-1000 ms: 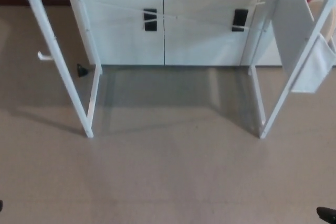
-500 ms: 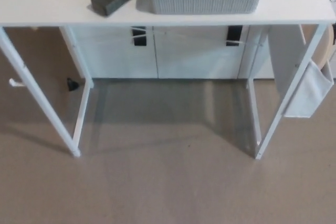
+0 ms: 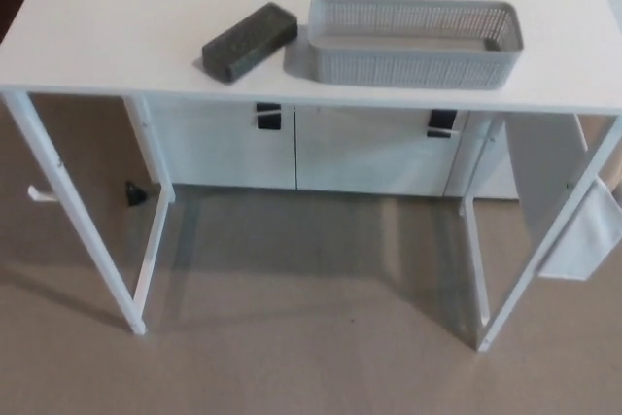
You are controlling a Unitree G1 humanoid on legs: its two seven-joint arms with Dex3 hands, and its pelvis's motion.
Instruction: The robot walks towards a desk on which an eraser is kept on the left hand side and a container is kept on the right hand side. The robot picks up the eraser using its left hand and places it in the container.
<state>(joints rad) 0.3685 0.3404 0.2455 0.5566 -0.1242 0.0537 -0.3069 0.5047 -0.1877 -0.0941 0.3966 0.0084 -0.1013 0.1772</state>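
Neither of my hands shows in the head view, so I cannot tell whether they are released or clenched; nothing is being grasped that I can see. Dark grey rectangular block eraser lies flat on the white rectangular desk top, angled diagonally, its far end pointing toward the container. Light grey perforated plastic container, a long shallow basket, sits on the desk to the right of the eraser, just beside it, a narrow gap between them, not touching as far as I can see. Container looks empty inside, mesh floor visible. Eraser is outside the container, near the desk's front edge, left of centre. Desk stands on thin white metal legs on a beige floor. Behind the desk, a white low cabinet with two black handles. A white fabric pouch hangs off the desk frame at the right side. A small dark object sits on the floor by the rear left leg, too small to identify.
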